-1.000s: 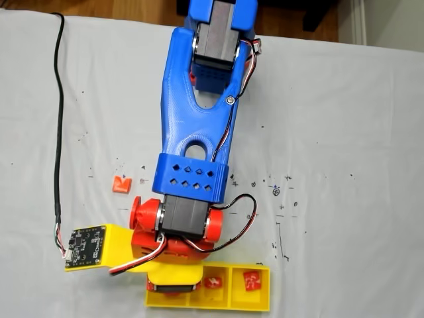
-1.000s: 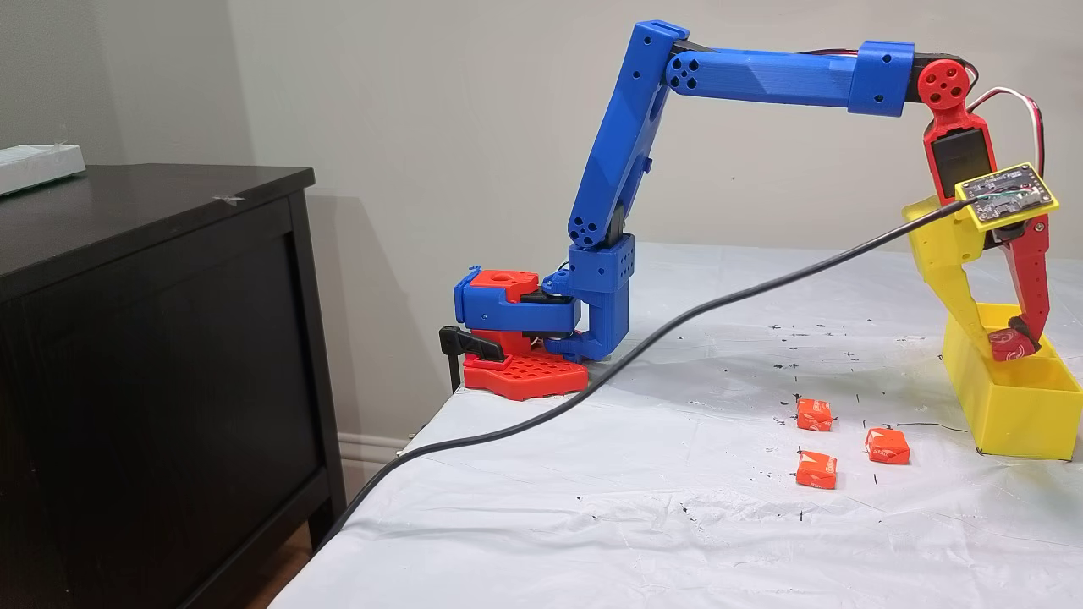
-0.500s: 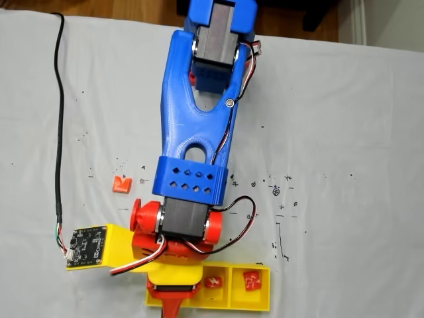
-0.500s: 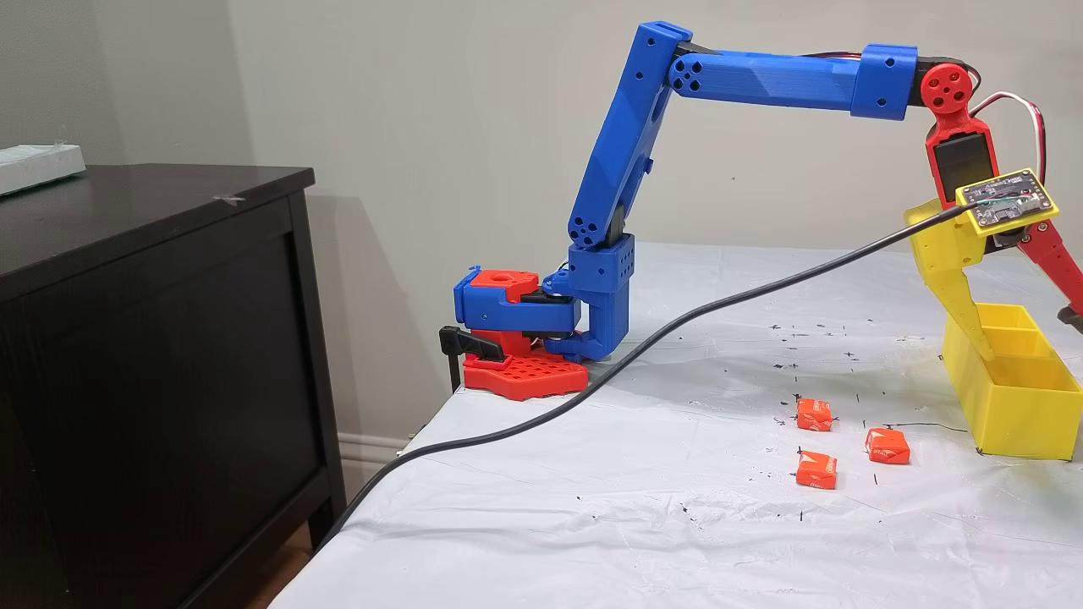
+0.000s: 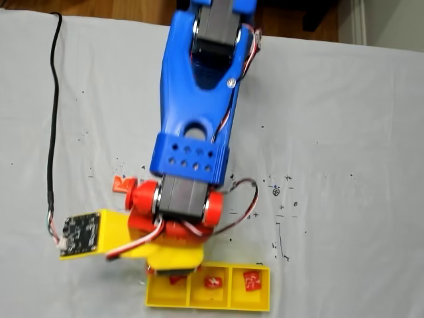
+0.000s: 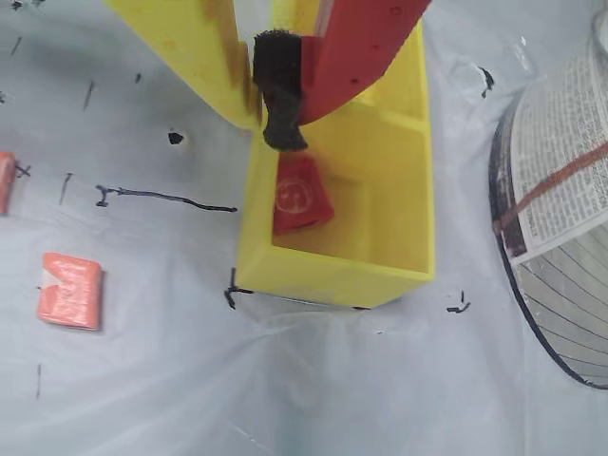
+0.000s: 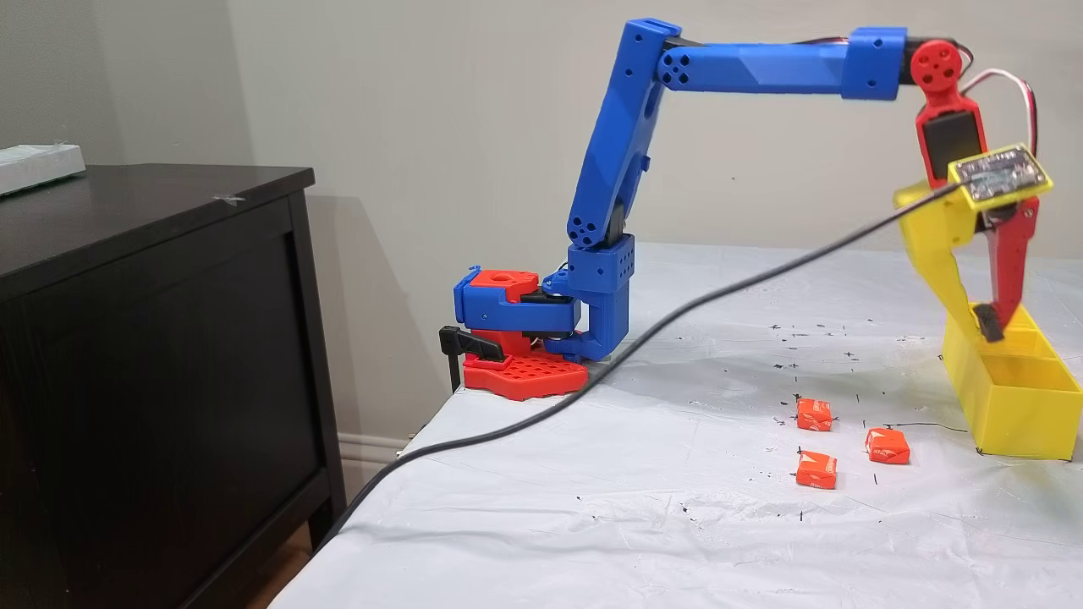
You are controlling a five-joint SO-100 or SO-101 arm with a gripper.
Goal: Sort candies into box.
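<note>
Gripper (image 7: 981, 325) nearly closed, holding nothing, tips over the box (image 7: 1018, 412) near-end compartment. A candy (image 6: 301, 194) lies tilted directly under the tips in the wrist view. Box long axis runs near-to-far in the side fixed view; three candies (image 7: 887, 446) on the table left of it.

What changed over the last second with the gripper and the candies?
The gripper let go of the candy it held; that candy now lies in the end compartment of the yellow box. The gripper opened wide, then closed again empty and rose slightly above the box. The three candies on the table and the box stayed put.
</note>
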